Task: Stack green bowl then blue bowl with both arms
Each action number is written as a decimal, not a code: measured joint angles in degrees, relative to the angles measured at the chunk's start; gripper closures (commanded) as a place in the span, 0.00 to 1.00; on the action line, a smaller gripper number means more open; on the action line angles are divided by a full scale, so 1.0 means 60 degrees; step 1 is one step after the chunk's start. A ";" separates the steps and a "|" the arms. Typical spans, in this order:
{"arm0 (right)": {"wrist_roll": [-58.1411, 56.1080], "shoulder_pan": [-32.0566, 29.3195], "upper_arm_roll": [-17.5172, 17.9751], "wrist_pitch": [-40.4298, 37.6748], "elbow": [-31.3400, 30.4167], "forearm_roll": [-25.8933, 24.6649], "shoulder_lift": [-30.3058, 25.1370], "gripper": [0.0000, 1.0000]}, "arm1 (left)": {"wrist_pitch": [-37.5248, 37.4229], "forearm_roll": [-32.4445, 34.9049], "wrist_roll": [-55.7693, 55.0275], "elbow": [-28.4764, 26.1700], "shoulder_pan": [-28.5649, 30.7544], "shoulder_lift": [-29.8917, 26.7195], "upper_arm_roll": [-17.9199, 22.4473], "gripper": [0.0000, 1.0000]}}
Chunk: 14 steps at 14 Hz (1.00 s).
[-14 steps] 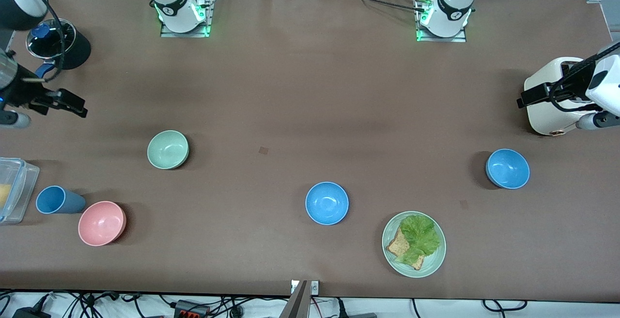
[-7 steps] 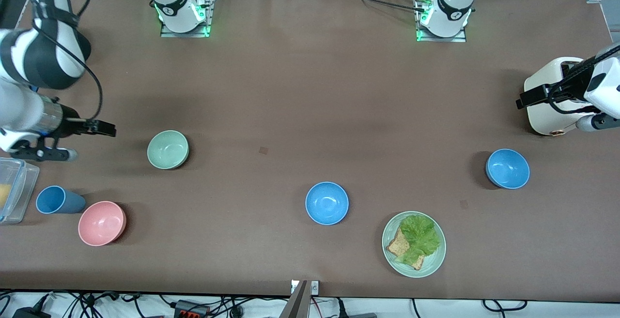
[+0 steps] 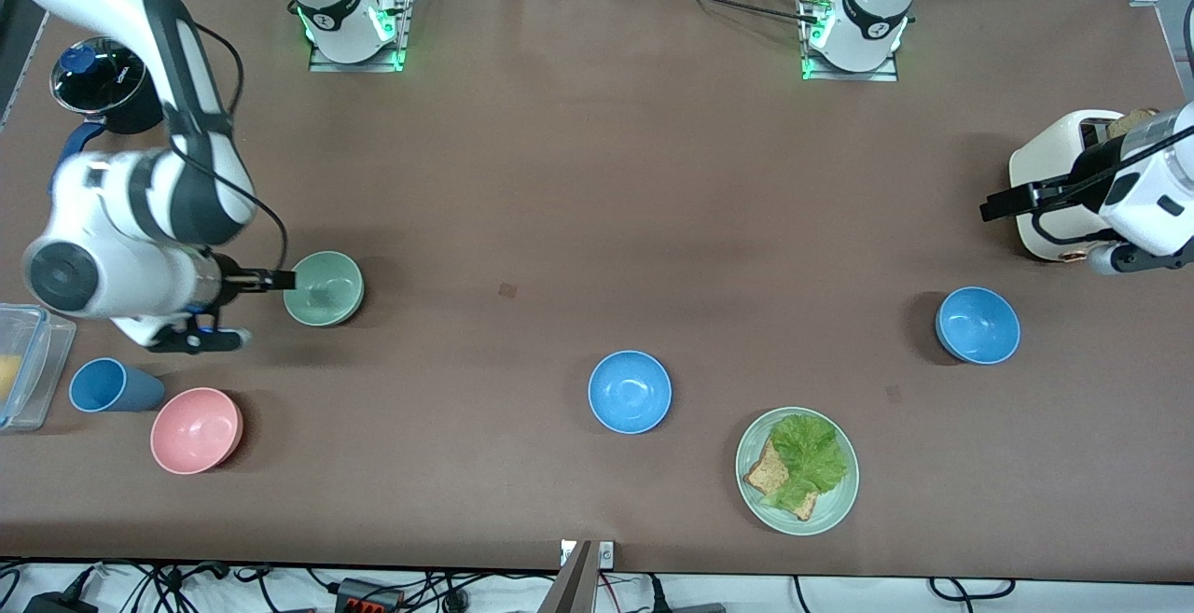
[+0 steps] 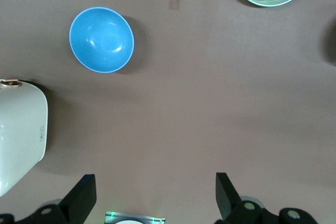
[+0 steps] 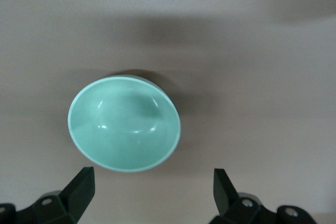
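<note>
Right end effector: fingers spread wide, holding nothing, still well above the desk, coming down toward the green bowl, toward the right arm's end of the desk. In the right wrist view, green bowl upright on the desk, just ahead of the open fingertips.

Left end effector: fingers spread, empty, over the white toaster. Blue bowl on the desk near it; second blue bowl well apart, mid-desk, beside the lettuce-and-bread plate.
</note>
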 measured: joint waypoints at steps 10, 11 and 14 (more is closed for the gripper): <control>0.0009 -0.0022 -0.0106 0.0230 0.0091 0.0006 0.1240 0.13 | 0.0047 0.0011 0.1345 -0.0747 0.0131 0.0155 -0.0052 0.00; 0.0010 -0.0057 -0.0132 0.0230 0.0055 0.0006 0.1302 0.27 | 0.0675 0.0078 0.1595 -0.1277 0.0162 0.0008 -0.0052 0.00; 0.0012 -0.0209 -0.0157 0.0230 -0.0030 0.0057 0.1413 0.93 | 0.2758 0.0399 0.2226 -0.3408 0.0218 -0.0825 -0.0052 0.00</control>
